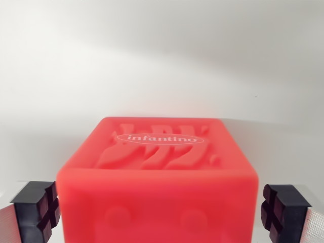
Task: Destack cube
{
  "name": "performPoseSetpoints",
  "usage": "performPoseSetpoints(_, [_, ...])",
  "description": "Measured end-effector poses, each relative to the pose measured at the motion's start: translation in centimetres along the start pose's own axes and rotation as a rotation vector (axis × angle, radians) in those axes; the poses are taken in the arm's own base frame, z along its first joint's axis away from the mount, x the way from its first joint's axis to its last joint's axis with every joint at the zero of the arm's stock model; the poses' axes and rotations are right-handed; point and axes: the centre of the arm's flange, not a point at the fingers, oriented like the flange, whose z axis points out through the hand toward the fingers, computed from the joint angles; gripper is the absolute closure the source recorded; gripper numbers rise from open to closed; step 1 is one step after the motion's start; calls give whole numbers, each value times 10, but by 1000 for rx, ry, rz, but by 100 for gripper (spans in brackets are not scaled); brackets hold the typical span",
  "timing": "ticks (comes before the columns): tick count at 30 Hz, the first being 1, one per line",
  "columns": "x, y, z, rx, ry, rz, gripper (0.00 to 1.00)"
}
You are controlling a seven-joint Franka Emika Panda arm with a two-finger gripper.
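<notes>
Your red Infantino cube showed a raised wavy relief and oval logo on top; your gripper straddled it, black pads open at its sides.

The red cube carried one legible marking: the brand name "infantino", in white lowercase letters inside a white oval outline, on its embossed top face. No other text was readable.
</notes>
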Motion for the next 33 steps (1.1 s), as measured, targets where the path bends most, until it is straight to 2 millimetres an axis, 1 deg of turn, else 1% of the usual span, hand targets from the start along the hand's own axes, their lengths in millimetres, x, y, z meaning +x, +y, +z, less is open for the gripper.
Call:
performPoseSetpoints(5, [0, 0, -9, 0, 1, 0, 0])
performPoseSetpoints(12, [0, -1, -26, 0, 3, 0, 0])
performPoseSetpoints(25, [0, 0, -70, -1, 5, 0, 0])
performPoseSetpoints(33, [0, -1, -105, 0, 7, -1, 0])
